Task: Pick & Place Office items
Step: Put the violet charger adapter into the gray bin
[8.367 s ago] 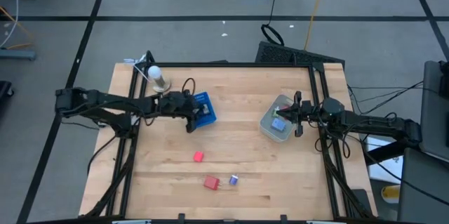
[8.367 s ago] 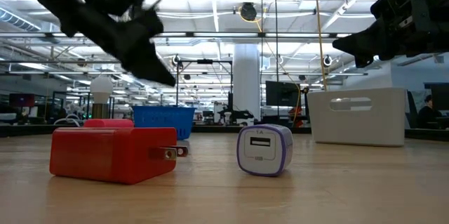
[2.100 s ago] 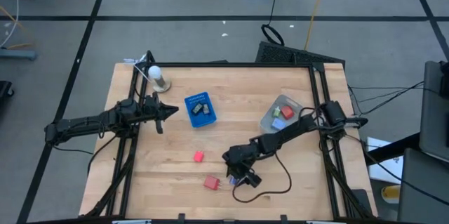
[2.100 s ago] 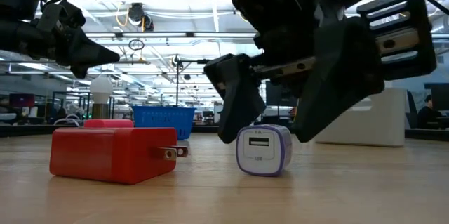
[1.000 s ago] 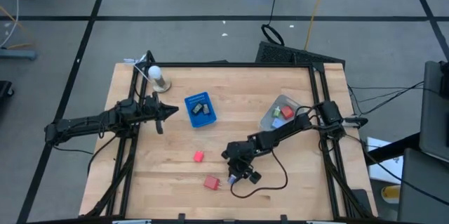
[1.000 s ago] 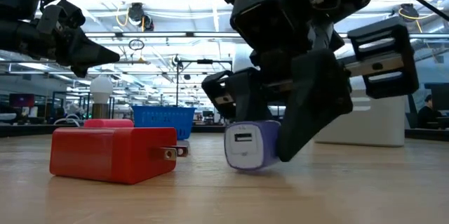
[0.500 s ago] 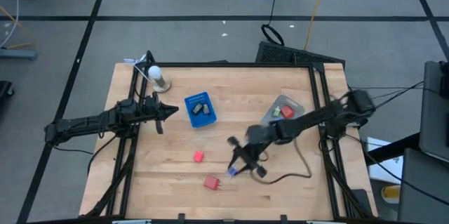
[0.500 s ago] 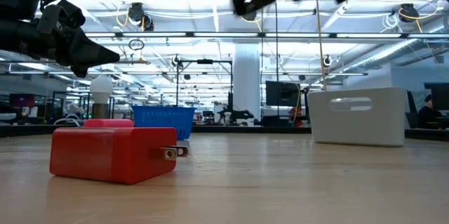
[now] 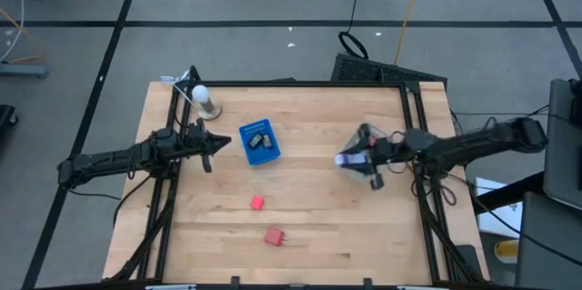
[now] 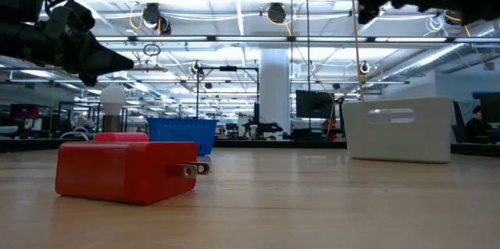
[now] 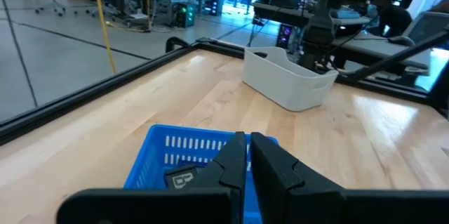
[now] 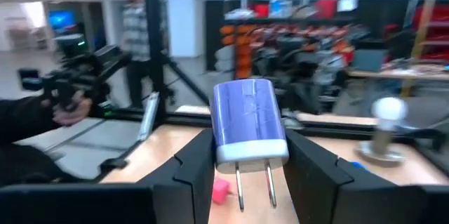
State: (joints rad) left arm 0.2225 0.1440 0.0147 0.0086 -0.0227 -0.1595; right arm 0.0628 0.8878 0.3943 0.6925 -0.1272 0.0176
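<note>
In the right wrist view we see the right gripper (image 12: 247, 157) holding a purple charger (image 12: 249, 126) between its two fingers, with the two metal prongs pointing to the bottom of the frame. In the high view this right gripper (image 9: 364, 159) is at the right of centre, over the grey bin (image 9: 356, 157), which it mostly covers. The charger itself we can make out from above.

The left gripper (image 9: 211, 145) waits at the left of centre in the high view, just to the left of the blue tray (image 9: 259, 143). In the left wrist view its fingers (image 11: 235, 159) stand pressed together with nothing between them, and they point at the blue tray (image 11: 165, 150), where a black piece (image 11: 184, 178) lies inside.

On the wooden table (image 9: 309, 117) two red items are left in the lower middle of the high view: a small red block (image 9: 257, 203) and, below it, a red charger (image 9: 274, 236). The two are near each other but apart. In the low view the red charger (image 10: 125, 171) fills the left foreground, lying flat with its prongs toward the right. A white bulb (image 9: 202, 96) stands at the upper left of the table.
</note>
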